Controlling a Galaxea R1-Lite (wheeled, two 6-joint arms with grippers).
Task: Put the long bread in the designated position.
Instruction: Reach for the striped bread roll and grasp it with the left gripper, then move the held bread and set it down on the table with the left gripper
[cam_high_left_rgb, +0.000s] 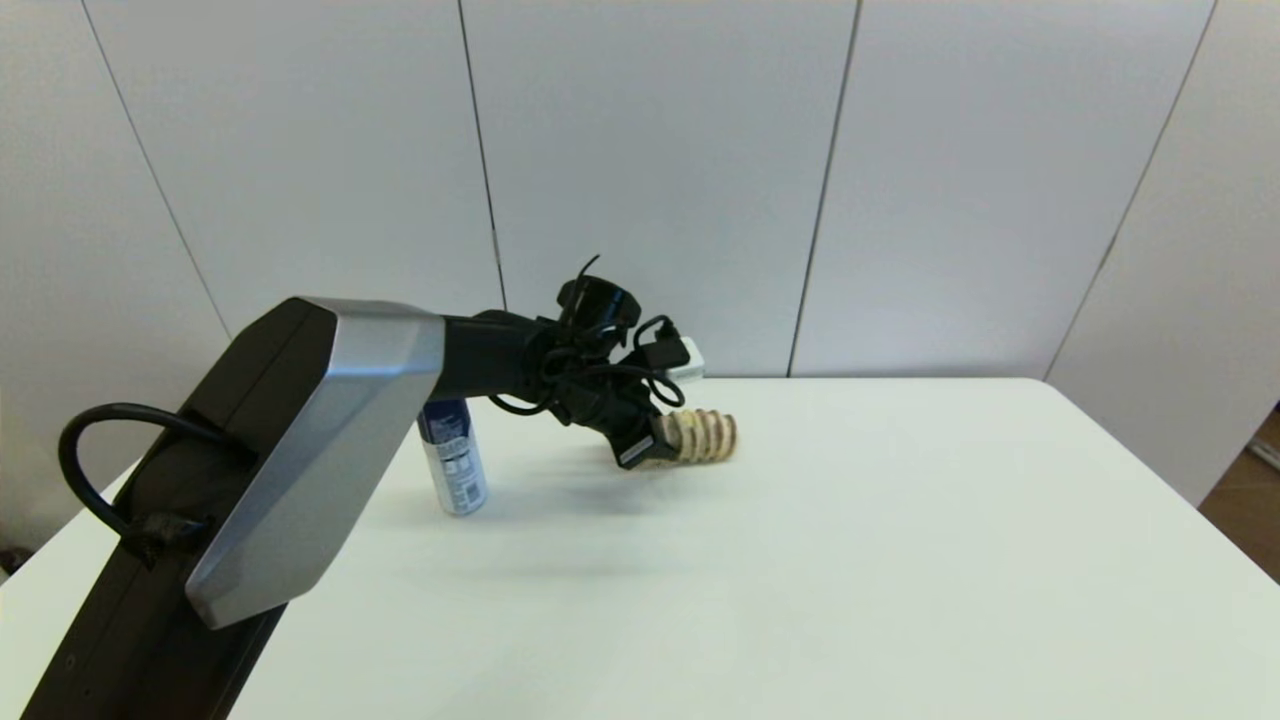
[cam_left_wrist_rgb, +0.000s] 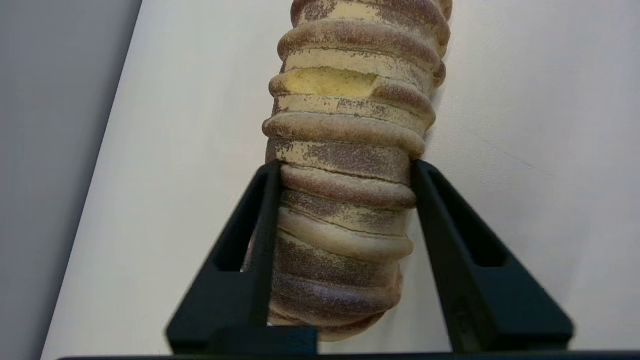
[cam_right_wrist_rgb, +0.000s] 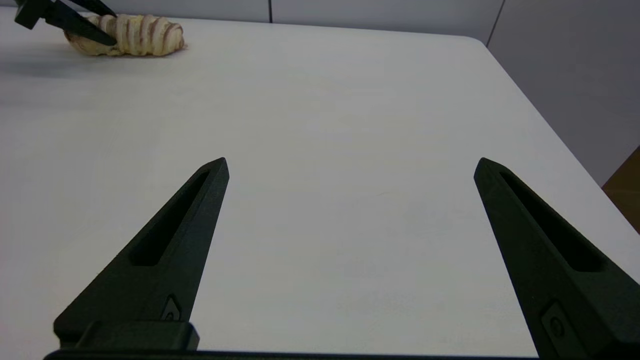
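The long bread, a tan loaf with brown crosswise stripes, lies at the back middle of the white table. My left gripper reaches over from the left and is shut on the loaf's near end. In the left wrist view both black fingers press the sides of the long bread, whose far half sticks out beyond the left gripper. The right wrist view shows the long bread resting on the tabletop far off, and my right gripper open over bare table.
A white spray can with a blue label stands upright just left of the bread, partly behind my left arm. The wall panels rise right behind the table's back edge. The table's right edge drops off beside my right gripper.
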